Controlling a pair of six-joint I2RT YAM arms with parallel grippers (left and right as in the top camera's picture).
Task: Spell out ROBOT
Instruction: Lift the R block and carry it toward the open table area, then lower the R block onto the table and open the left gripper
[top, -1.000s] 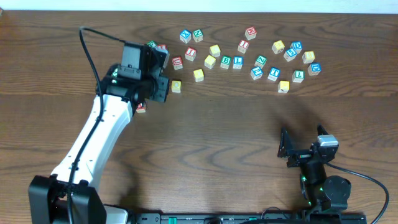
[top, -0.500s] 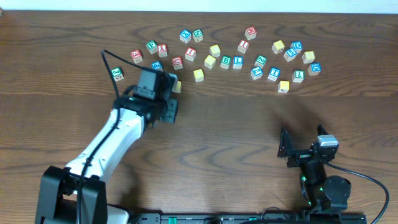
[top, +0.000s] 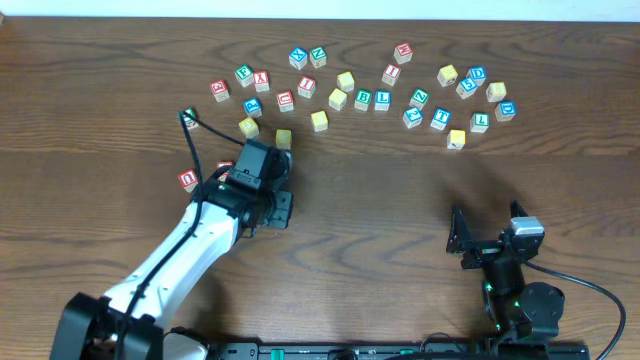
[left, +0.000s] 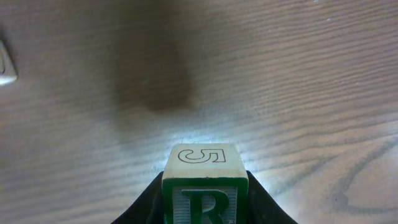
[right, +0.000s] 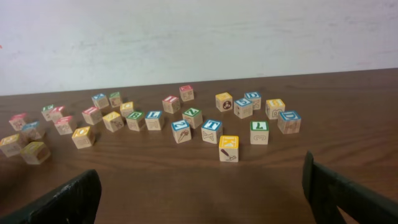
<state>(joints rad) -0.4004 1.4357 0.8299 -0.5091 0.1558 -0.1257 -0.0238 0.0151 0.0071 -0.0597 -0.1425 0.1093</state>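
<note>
left gripper (left: 205, 198) is clamped on the green-lettered r block (left: 204, 167) over the wooden table (left: 298, 74), just on the near side of the yellow block (top: 284, 138). right gripper (right: 200, 194) rests spread wide, well right of that yellow block.

Letter blocks (top: 382, 99) lie scattered in a band across the top of the overhead frame, on the table (top: 400, 200). 2 stray blocks sit lower, at centre left. The left gripper (top: 278, 207) is just below the band's left half, with the R block (left: 205, 186) between its fingers. The right gripper (top: 458, 241) sits lower right, well apart from every block.
</note>
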